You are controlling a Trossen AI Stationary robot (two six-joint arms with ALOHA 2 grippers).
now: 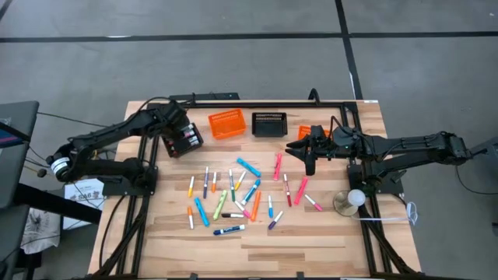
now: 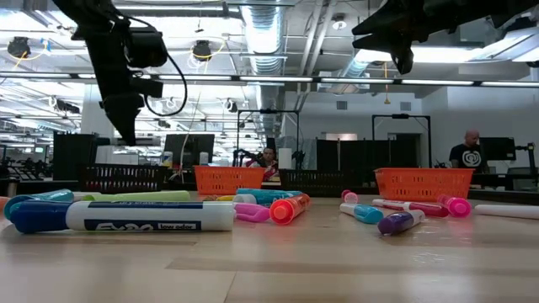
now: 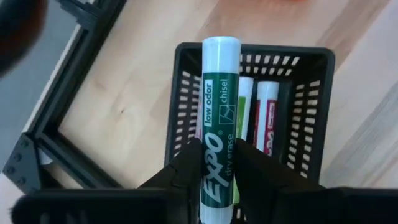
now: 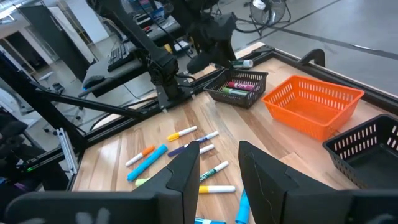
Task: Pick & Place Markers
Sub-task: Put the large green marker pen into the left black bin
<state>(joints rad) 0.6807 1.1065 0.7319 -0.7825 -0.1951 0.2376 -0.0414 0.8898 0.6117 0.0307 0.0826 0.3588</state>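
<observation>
Dozens of markers (image 1: 233,194) lie scattered over the middle of the wooden worktop (image 1: 327,249), pointing every way, most of them toward six o'clock from the row of baskets along the far edge. That row holds a black basket at the left (image 1: 184,140), an orange basket (image 1: 226,123), a second black basket (image 1: 269,124) and another orange basket (image 2: 421,182) at the right.

The left end effector (image 3: 217,165) hangs over the left black basket (image 3: 249,93), at about ten o'clock from the pile. Its fingers are clamped on a green marker (image 3: 219,118), whose long axis runs straight ahead of the wrist, with the back end over the basket's opening. A red-labelled and a green-labelled marker already lie inside, parallel to the held one. The coming move looks like a release: the basket lies directly below the marker and lines up with its length, so it should drop in cleanly.

The right end effector (image 4: 219,168) hovers above the worktop at about two o'clock from the pile, fingers apart and empty, facing the loose markers. It is the nearer arm to the pink and red ones on that side.
</observation>
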